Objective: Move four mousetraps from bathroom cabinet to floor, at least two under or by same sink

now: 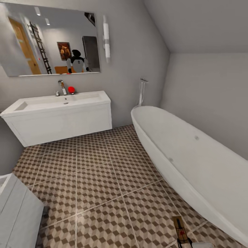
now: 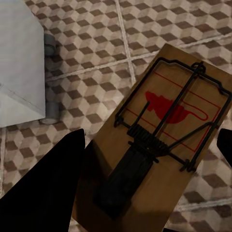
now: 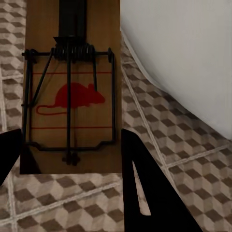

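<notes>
Mousetraps are what I'm hauling right now, one per arm by the look of it. On the left wrist cam a mousetrap (image 2: pixel 159 145) sits right between the left gripper (image 2: pixel 154 159) fingers (image 2: pixel 48 188), held up over the bathroom floor (image 2: pixel 96 38), and the dark fingers flank both long edges, so I'd say they're closed on the board. Same deal on the right wrist cam: second mousetrap (image 3: pixel 72 87) with its red mouse print, right gripper (image 3: pixel 72 159) fingers (image 3: pixel 145 193) either side of it, white bathtub (image 3: pixel 183 53) just beside. From the head cam I can see one trap low down near the tub, and the sink (image 1: pixel 58 103) on its white vanity is well apart across the tiles, under the mirror (image 1: pixel 51 38). Handling-wise these things look light and stiff, just a flat wooden board, but the wire bar and spring on top are fiddly. I'd keep the pinch on the bare wood edges and stay off the metal. Could slip if squeezed crooked, since the boards are thin.
</notes>
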You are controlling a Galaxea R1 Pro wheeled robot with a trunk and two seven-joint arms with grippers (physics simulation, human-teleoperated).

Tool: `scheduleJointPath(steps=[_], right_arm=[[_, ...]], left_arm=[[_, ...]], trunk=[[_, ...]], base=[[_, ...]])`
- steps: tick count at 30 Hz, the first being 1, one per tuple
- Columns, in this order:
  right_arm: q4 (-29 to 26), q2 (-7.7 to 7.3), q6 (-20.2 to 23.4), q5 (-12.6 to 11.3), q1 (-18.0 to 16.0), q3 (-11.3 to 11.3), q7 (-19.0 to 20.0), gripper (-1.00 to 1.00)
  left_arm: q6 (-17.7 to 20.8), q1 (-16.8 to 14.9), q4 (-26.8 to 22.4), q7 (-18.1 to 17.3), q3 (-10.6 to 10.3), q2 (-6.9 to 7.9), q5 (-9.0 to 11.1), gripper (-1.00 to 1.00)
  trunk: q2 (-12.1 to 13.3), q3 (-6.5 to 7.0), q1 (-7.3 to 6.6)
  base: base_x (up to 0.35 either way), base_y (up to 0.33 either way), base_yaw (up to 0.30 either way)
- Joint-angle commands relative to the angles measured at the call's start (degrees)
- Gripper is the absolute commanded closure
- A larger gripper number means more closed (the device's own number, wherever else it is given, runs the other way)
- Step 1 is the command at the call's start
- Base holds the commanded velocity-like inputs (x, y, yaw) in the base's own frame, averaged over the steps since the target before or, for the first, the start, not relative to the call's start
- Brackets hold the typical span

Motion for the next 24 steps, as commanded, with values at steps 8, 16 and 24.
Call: scheduleJointPath(steps=[8, 16, 24], right_arm=[[0.01, 0.0, -0.13, 0.25, 0.0, -0.01, -0.16, 1.0], [0.02, 0.0, -0.13, 0.27, -0.01, -0.01, -0.16, 1.0], [0.01, 0.0, -0.13, 0.25, -0.04, -0.01, -0.16, 1.0]], left_arm=[[-0.14, -0.04, 0.03, 0.25, -0.5, 0.0, 0.3, 1.0], [-0.14, -0.04, 0.03, 0.25, -0.5, 0.0, 0.3, 1.0], [-0.14, -0.04, 0.03, 0.25, -0.5, 0.0, 0.3, 1.0]], trunk=[[-0.02, -0.05, 0.02], [-0.02, -0.05, 0.02], [-0.02, -0.08, 0.02]], base=[[0.203, 0.0, 0.287], [0.2, -0.019, 0.287], [0.207, -0.13, 0.276]])
